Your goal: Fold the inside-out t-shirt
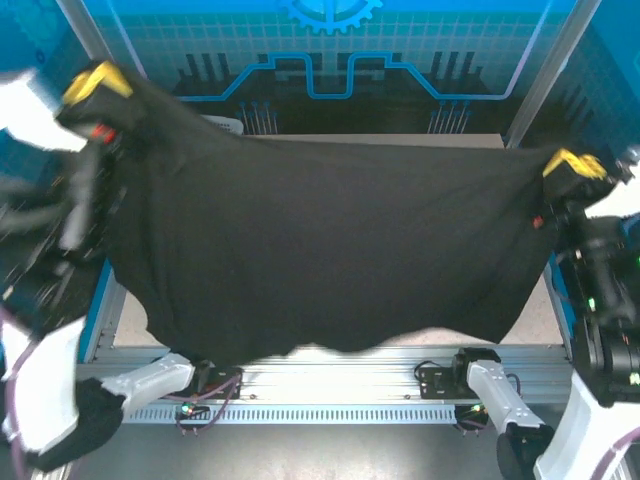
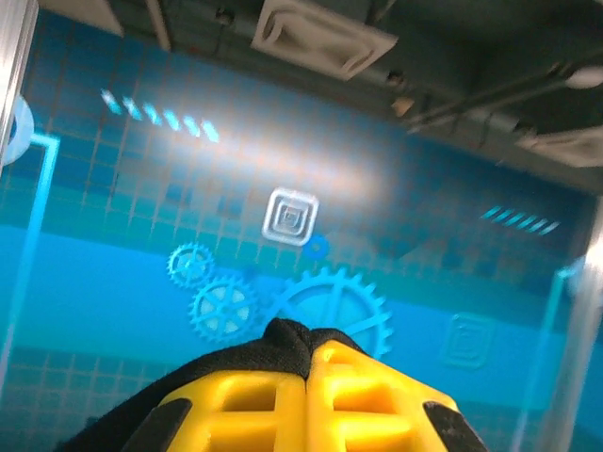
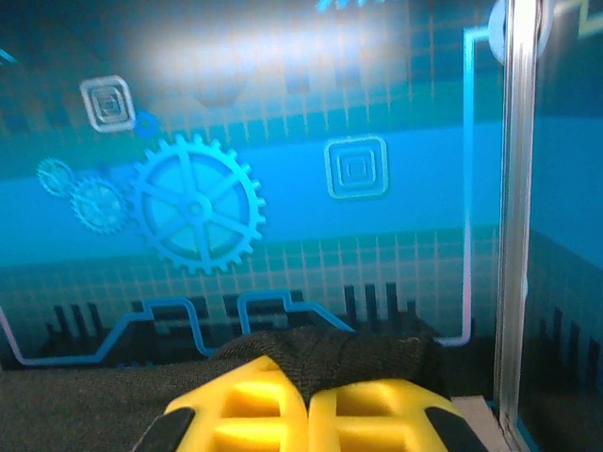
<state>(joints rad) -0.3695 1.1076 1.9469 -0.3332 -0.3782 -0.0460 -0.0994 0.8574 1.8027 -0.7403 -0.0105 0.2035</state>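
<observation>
Shirt first: the inside-out t-shirt (image 1: 330,250) hangs spread in the air like a sheet, long axis running left to right, lower edge sagging toward the near side. Left gripper (image 1: 97,82) is pinched tight on its top left corner. Right gripper (image 1: 572,163) is clamped on the right corner, sitting a bit lower.

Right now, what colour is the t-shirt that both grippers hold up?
The t-shirt is plain black; the top external view shows it best.
</observation>
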